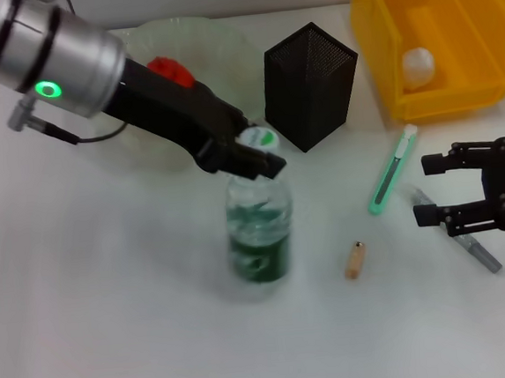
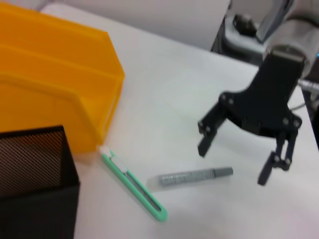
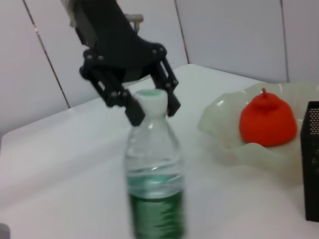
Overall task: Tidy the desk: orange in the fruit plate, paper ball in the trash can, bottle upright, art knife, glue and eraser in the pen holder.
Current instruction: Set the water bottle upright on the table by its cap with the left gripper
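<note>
The bottle (image 1: 259,233) is held upright mid-table. My left gripper (image 1: 254,153) is at its white-and-green cap (image 3: 151,98), closed on it, with a finger on either side. Inside the fruit plate (image 1: 222,46) lies the orange (image 1: 169,68). The paper ball (image 1: 419,66) rests in the yellow trash can (image 1: 383,63). The green art knife (image 1: 393,172), the grey glue stick (image 1: 458,235) and the tan eraser (image 1: 355,260) lie on the table to the right of the bottle. My right gripper (image 1: 424,192) hovers open over the glue stick (image 2: 194,176).
The black mesh pen holder (image 1: 309,82) stands between the plate and the trash can, just behind the art knife (image 2: 132,184). White tabletop stretches in front of and to the left of the bottle.
</note>
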You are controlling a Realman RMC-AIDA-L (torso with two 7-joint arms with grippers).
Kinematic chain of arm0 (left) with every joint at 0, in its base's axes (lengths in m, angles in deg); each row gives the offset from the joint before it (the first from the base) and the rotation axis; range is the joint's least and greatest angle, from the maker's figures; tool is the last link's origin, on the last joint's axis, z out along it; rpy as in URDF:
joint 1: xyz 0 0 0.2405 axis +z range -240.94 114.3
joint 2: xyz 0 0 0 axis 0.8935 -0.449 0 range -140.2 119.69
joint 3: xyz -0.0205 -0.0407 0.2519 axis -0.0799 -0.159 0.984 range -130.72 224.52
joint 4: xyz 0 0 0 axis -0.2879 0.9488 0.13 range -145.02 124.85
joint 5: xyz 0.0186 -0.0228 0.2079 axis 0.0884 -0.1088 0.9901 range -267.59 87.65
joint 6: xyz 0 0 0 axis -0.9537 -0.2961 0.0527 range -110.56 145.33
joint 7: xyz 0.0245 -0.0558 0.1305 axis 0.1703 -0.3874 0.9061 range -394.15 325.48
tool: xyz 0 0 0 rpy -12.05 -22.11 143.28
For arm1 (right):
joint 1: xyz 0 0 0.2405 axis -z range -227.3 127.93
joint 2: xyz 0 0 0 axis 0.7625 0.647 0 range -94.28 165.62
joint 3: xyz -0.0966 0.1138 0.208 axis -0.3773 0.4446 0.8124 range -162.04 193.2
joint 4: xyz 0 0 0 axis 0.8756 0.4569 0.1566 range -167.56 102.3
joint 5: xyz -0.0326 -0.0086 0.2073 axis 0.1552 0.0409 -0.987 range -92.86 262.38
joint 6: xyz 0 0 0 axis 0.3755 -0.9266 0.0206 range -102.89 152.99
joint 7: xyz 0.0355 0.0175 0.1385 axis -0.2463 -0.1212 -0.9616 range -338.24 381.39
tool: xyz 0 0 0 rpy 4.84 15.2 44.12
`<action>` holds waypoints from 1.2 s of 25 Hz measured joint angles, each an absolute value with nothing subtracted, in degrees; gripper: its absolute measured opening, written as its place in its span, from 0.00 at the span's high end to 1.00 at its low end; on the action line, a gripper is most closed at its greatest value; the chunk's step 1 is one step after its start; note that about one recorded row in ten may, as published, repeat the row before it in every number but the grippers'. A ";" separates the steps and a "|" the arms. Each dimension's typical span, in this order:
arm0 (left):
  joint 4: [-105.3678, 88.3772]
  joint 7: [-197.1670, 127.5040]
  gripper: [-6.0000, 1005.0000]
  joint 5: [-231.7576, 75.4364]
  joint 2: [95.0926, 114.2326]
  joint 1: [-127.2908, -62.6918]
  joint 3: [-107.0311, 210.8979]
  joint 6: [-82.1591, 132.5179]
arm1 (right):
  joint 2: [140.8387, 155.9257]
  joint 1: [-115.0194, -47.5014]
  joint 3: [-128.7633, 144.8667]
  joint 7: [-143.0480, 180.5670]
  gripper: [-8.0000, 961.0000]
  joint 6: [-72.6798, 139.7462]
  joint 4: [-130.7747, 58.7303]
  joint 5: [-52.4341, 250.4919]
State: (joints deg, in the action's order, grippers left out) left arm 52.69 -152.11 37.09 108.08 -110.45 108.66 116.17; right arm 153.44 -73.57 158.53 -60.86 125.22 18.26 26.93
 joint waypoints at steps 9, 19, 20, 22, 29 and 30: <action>55.17 -147.82 0.56 36.67 107.91 -107.77 102.60 119.28 | 153.64 -73.59 158.90 -59.53 0.14 126.17 18.26 26.92; 59.07 -145.42 0.62 35.33 107.84 -104.07 101.49 120.54 | 153.62 -73.69 158.93 -59.47 0.14 126.73 18.26 26.92; 59.07 -145.42 0.64 35.33 107.84 -104.07 101.49 120.54 | 153.62 -73.69 158.93 -59.47 0.14 126.73 18.26 26.92; 59.36 -145.01 0.70 34.90 107.77 -103.50 101.48 120.63 | 153.62 -73.73 158.93 -59.46 0.14 126.77 18.26 26.92; 60.40 -144.52 0.93 30.86 107.61 -102.74 100.77 121.01 | 153.55 -73.92 158.93 -59.46 0.14 126.84 18.26 26.93; 60.98 -144.53 0.93 29.66 107.45 -102.62 100.00 121.57 | 153.54 -73.93 158.93 -59.46 0.14 126.84 18.26 26.93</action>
State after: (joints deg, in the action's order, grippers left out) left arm 60.98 -144.53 29.66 107.45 -102.62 100.00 121.57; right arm 153.54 -73.93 158.93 -59.46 126.84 18.26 26.93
